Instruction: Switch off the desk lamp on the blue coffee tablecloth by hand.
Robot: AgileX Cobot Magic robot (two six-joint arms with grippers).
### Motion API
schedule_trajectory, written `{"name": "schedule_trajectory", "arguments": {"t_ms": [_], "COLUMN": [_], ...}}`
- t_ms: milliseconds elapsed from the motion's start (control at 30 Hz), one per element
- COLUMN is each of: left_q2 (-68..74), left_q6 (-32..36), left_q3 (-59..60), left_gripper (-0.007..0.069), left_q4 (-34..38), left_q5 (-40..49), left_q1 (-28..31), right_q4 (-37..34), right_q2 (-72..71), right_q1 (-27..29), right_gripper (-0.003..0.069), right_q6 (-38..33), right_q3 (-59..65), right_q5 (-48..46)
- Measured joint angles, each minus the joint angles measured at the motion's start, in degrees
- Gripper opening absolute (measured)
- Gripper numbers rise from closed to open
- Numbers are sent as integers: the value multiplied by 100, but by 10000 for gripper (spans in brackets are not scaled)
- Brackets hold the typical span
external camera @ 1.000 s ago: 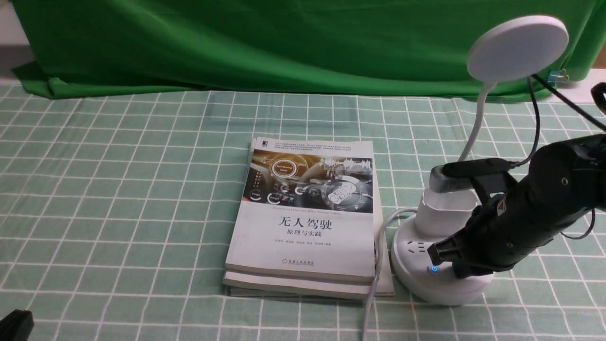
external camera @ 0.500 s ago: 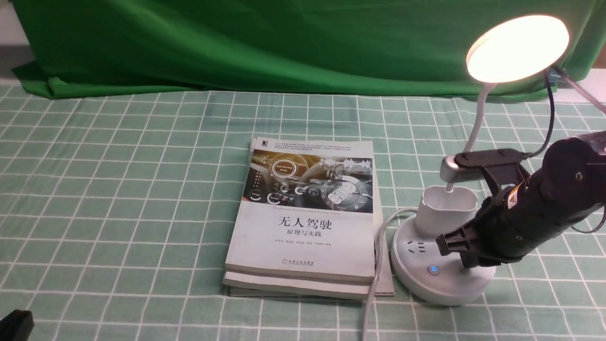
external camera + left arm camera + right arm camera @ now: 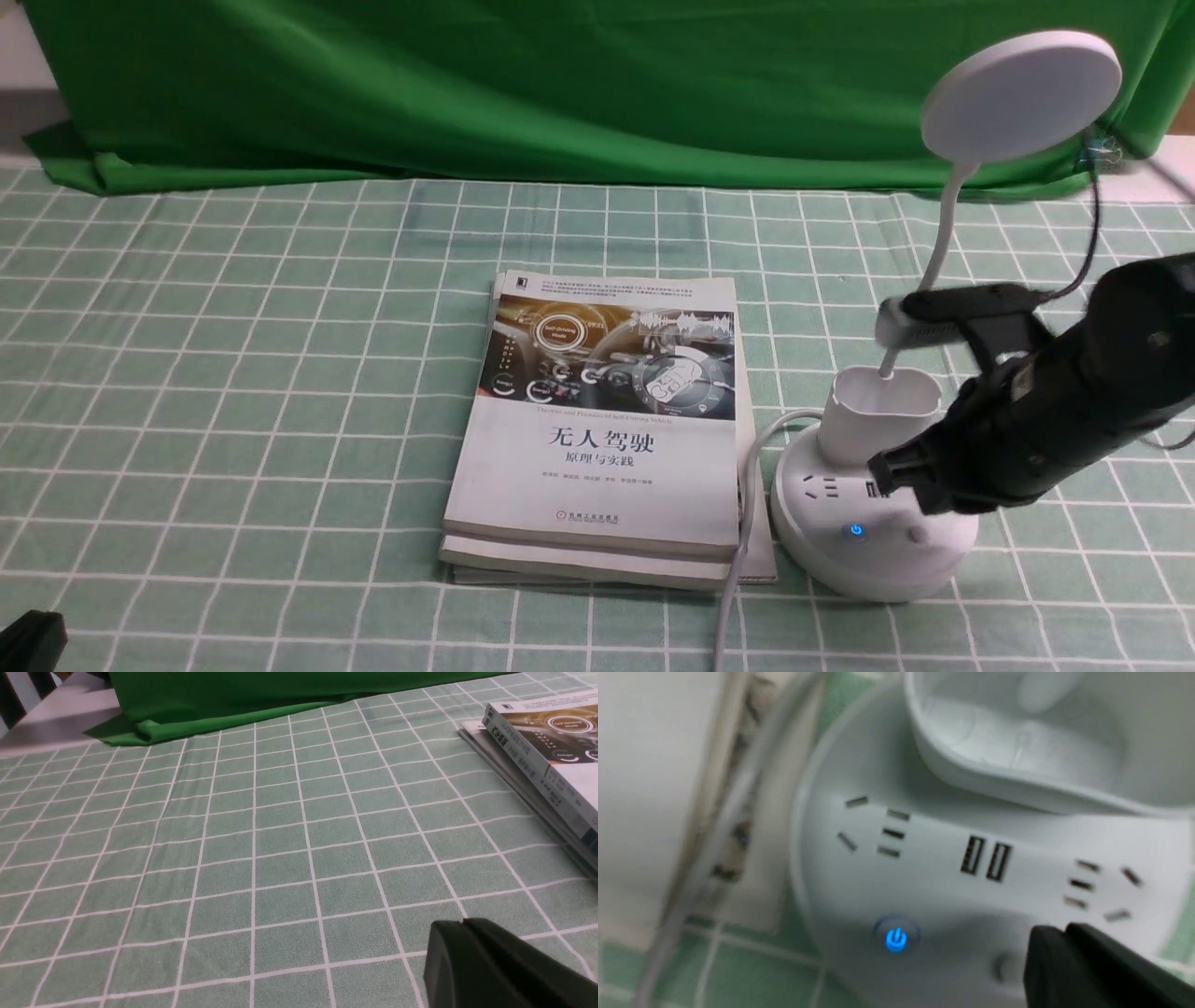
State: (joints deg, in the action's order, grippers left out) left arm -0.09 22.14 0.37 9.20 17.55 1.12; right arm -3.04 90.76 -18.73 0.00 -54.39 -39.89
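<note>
Hanging just above the round base (image 3: 868, 560) of the desk lamp (image 3: 868, 429), the right tool (image 3: 894, 474) has its two black fingers pressed together with nothing between them. In the front view its tip sits over the front part of the base, in front of the white cup holder (image 3: 887, 401) and up behind the plain button (image 3: 920, 534), which shows uncovered. The blue-lit power button (image 3: 855, 531) glows a little farther along the base's front, on the side toward the books (image 3: 597, 467).

The right wrist view shows the same closed tip (image 3: 1064, 940) close beside the plain button (image 3: 1003, 967). The glowing button (image 3: 896, 940) lies well clear of it, and the sockets lie across the base (image 3: 831, 882) below the cup holder (image 3: 1017, 760). Whether the tip touches the base, I cannot tell.

The lamp stands on the tablecloth (image 3: 233, 373) at the robot's right, just beside the stack of books. Its thin neck (image 3: 943, 224) rises out of the cup to the disc head (image 3: 1022, 93), which is white and unlit against the green backdrop (image 3: 560, 84). A white cord (image 3: 738, 560) runs from the base down between lamp and books toward the near edge.

The left tool (image 3: 464, 933) is held well above the tablecloth (image 3: 280, 835) far from the lamp, its fingers shut together and empty.
</note>
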Motion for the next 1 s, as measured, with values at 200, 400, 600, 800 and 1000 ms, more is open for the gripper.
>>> {"name": "schedule_trajectory", "arguments": {"t_ms": [200, 400, 600, 800, 1000], "left_q2": [0, 0, 0, 0, 0], "left_q6": [0, 0, 0, 0, 0], "left_q3": [0, 0, 0, 0, 0], "left_gripper": [0, 0, 0, 0, 0], "left_q4": [0, 0, 0, 0, 25], "left_q5": [0, 0, 0, 0, 0], "left_q1": [0, 0, 0, 0, 0], "right_q4": [-82, -262, -280, -233, -43], "right_q2": [-1364, -2768, -3887, -4433, -5352], "right_q1": [0, 0, 0, -54, 95], "right_gripper": [38, 40, 47, 53, 26], "right_q6": [0, 89, 316, 321, 282], "right_q3": [542, 1503, 1753, 1758, 2116], "right_q5": [-240, 102, 250, 443, 804]}}
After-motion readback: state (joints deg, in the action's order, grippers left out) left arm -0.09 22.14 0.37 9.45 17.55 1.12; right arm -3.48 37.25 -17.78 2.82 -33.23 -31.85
